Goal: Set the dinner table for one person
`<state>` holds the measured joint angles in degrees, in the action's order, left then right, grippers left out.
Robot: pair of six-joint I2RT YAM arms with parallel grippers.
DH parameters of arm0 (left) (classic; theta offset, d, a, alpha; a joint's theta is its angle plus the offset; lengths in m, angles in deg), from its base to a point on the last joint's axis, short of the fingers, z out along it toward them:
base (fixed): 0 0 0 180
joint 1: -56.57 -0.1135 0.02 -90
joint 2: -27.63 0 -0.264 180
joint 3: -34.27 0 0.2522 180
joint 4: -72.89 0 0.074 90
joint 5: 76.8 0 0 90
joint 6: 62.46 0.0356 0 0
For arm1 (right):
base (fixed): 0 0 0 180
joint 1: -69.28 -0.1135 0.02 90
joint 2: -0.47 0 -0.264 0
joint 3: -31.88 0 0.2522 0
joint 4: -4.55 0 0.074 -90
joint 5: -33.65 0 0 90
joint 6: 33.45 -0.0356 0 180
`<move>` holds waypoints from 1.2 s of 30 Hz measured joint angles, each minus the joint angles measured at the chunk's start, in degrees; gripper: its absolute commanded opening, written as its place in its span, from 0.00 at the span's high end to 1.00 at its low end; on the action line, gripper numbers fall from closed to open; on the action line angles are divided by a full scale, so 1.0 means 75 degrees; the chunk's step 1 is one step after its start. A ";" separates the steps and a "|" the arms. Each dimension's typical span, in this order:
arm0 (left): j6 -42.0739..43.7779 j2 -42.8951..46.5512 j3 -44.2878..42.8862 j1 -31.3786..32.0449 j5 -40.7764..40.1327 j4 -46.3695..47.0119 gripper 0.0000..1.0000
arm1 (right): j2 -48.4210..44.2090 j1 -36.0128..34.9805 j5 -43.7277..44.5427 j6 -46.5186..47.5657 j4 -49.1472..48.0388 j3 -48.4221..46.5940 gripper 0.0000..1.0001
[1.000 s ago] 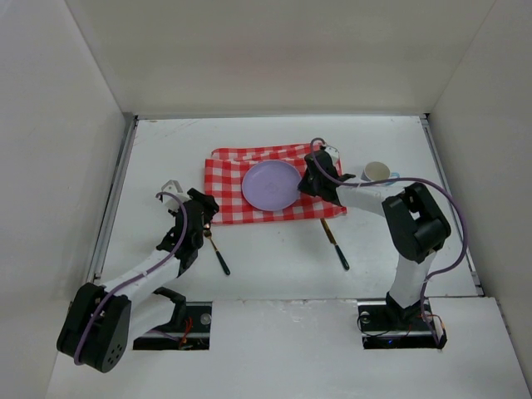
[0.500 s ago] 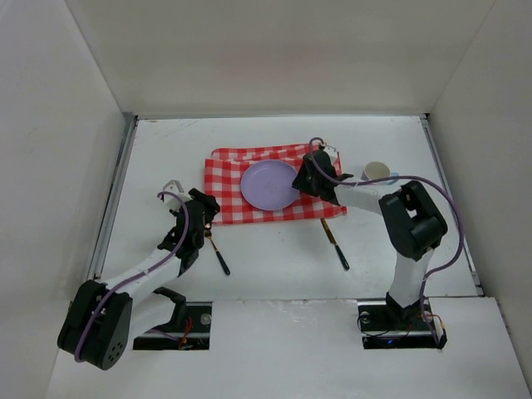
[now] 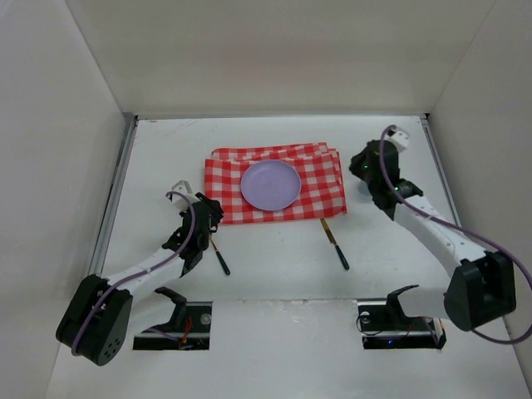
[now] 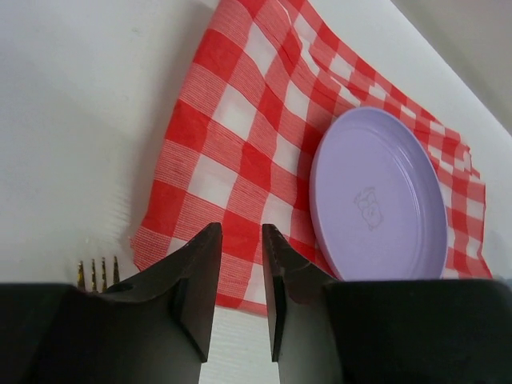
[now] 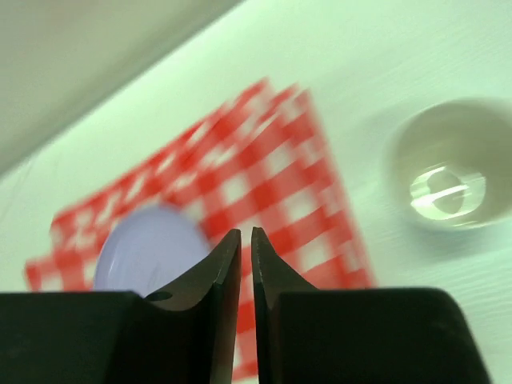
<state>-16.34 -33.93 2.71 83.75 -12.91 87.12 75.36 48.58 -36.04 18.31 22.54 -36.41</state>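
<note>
On the white dinner table (image 3: 166,158) lies a red-and-white checked cloth (image 3: 320,187) (image 4: 240,136) (image 5: 304,172) with a lilac plate (image 3: 271,184) (image 4: 380,204) (image 5: 148,248) on it. A fork (image 3: 218,253) with gold tines (image 4: 98,270) lies by the cloth's near left corner. My left gripper (image 3: 206,214) (image 4: 242,232) hovers just above it, narrowly open and empty. A second dark-handled utensil (image 3: 335,243) lies below the cloth's right corner. My right gripper (image 3: 357,165) (image 5: 246,234) is shut and empty, raised right of the cloth. A cream and light blue cup (image 5: 444,176) stands beside it, hidden under the arm in the top view.
Tall white panels (image 3: 66,125) wall the table at left, back and right, with metal rails (image 3: 116,191) along the sides. The right arm's elbow (image 3: 482,291) sticks out toward the right rail.
My right gripper has left the plate's right edge and swung right and back, the arm now covering the cup from above. The left gripper has barely shifted. The plate rests slightly left.
</note>
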 measured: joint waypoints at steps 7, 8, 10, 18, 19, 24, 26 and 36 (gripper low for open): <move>0.0102 -0.0125 -0.0082 0.0431 -0.0009 0.0009 0.74 | -0.0277 0.2244 0.0729 0.0117 0.0772 -0.0070 0.51; 0.0111 -0.0125 -0.0087 0.0431 -0.0009 0.0009 0.73 | -0.0213 0.2509 0.0697 0.0096 0.0839 -0.0070 0.50; 0.0131 -0.0125 -0.0087 0.0428 -0.0015 0.0006 0.72 | -0.0087 0.2938 0.0539 0.0015 0.0889 -0.0070 0.48; 0.0137 -0.0125 -0.0087 0.0431 -0.0038 0.0006 0.69 | 0.0530 0.3716 -0.0259 -0.0248 0.0912 -0.0111 0.45; 0.0137 -0.0125 -0.0087 0.0431 -0.0041 0.0006 0.69 | 0.0629 0.3710 -0.0350 -0.0254 0.0909 -0.0111 0.46; 0.0137 -0.0125 -0.0087 0.0431 -0.0041 0.0006 0.68 | 0.0548 0.3416 -0.0446 -0.0216 0.0799 0.0204 0.48; 0.0137 -0.0125 -0.0087 0.0431 -0.0041 0.0006 0.68 | 0.0350 0.3206 -0.0446 -0.0146 0.0758 0.0402 0.48; 0.0134 -0.0125 -0.0087 0.0449 -0.0044 0.0006 0.67 | 0.0501 0.2987 -0.0481 0.0213 0.0746 0.0533 0.56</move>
<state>-15.34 -34.87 2.05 87.11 -13.24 87.17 79.12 70.98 -39.64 19.91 28.14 -32.41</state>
